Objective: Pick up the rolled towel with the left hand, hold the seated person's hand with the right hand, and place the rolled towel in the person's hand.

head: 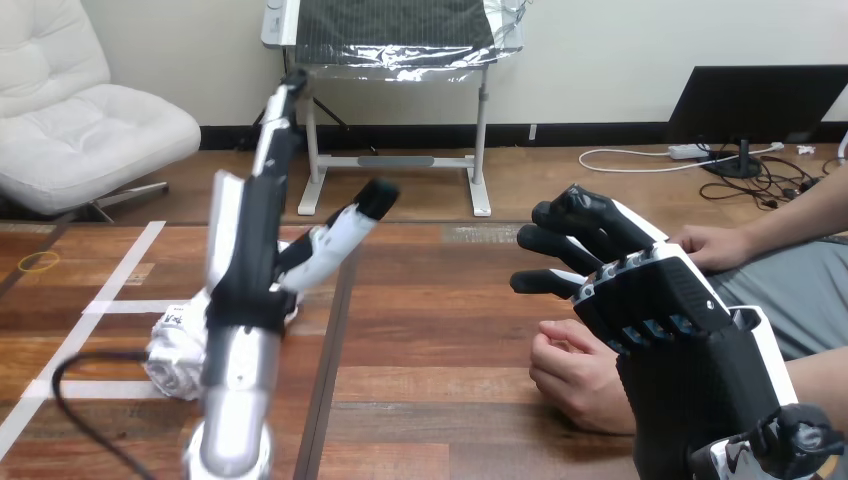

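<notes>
The white rolled towel (170, 358) lies on the wooden table (440, 330) at the left, partly hidden behind my left forearm. My left hand (247, 235) is raised above it, open, fingers straight up and thumb stretched to the right, not touching the towel. My right hand (665, 305) hovers at the right, its back towards me and its fingers loosely bent forward, holding nothing. The person's hand (575, 378) rests loosely curled on the table just under and left of my right hand; I see no finger of mine round it. The person's other hand (712, 246) lies further back at the right.
White tape lines (120, 275) cross the table's left part and a small yellow ring (40, 262) lies at the far left. A dark seam (335, 330) runs down the table's middle. A black cable (75, 400) loops near my left arm.
</notes>
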Available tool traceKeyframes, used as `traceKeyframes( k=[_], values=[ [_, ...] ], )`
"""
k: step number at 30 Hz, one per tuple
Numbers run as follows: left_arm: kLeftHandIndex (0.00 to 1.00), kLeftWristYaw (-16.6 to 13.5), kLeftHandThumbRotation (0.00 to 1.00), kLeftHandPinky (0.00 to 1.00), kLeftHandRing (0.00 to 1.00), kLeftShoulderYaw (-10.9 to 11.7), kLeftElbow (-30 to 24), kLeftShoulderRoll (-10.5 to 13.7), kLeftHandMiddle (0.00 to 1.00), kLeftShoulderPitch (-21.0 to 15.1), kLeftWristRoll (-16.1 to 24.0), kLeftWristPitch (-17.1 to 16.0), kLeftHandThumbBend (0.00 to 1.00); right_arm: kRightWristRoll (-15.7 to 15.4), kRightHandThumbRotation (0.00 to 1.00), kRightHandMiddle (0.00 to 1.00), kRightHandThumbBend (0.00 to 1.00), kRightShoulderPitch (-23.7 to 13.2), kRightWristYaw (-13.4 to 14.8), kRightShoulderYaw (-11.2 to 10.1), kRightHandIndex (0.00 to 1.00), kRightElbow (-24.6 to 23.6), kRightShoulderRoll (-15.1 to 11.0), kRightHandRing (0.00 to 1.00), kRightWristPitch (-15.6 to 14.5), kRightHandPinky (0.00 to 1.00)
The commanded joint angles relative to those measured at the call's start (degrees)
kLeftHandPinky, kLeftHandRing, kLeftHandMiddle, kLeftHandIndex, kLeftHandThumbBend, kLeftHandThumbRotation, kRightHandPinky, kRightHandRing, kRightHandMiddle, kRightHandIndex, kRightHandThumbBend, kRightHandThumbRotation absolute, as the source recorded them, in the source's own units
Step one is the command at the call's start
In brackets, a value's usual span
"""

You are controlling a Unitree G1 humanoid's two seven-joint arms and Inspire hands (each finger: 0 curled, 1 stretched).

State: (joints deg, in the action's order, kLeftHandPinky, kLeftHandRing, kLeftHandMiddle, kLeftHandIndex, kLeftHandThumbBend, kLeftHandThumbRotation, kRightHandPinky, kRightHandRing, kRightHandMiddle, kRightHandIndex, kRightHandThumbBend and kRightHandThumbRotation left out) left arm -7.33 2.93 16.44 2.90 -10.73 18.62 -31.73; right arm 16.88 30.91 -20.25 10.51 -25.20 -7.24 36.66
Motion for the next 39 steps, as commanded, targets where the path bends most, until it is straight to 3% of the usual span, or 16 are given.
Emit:
traceKeyframes(
  k=[1,12,28,39],
  values=[
    [0.98,-1.85,0.63,0.93,0.98,-0.80,6.20,2.00,1.00,-8.80,1.13,1.35,0.87,0.15,1.00,0.84,0.91,-3.64,0.12,-0.75,0.82,-0.23,0.04,0.82,-0.06,0.71],
    [1.00,-6.28,0.54,1.00,0.99,-2.39,15.76,4.91,1.00,-15.85,5.90,5.86,0.86,-0.43,1.00,0.84,0.90,-3.50,0.42,-0.96,0.82,-0.35,0.18,0.82,-0.06,0.71],
    [1.00,-13.55,0.48,0.82,0.96,-5.92,31.35,8.35,1.00,-26.48,10.44,9.68,0.90,-0.29,1.00,0.85,0.86,-4.11,0.16,-1.08,0.83,-0.18,0.06,0.83,0.28,0.71],
    [1.00,-15.67,0.49,0.77,0.94,-7.32,40.25,9.85,1.00,-32.26,10.93,10.92,0.92,-0.55,1.00,0.84,0.87,-4.18,0.31,-1.28,0.83,-0.06,0.16,0.83,0.34,0.70]
  ],
)
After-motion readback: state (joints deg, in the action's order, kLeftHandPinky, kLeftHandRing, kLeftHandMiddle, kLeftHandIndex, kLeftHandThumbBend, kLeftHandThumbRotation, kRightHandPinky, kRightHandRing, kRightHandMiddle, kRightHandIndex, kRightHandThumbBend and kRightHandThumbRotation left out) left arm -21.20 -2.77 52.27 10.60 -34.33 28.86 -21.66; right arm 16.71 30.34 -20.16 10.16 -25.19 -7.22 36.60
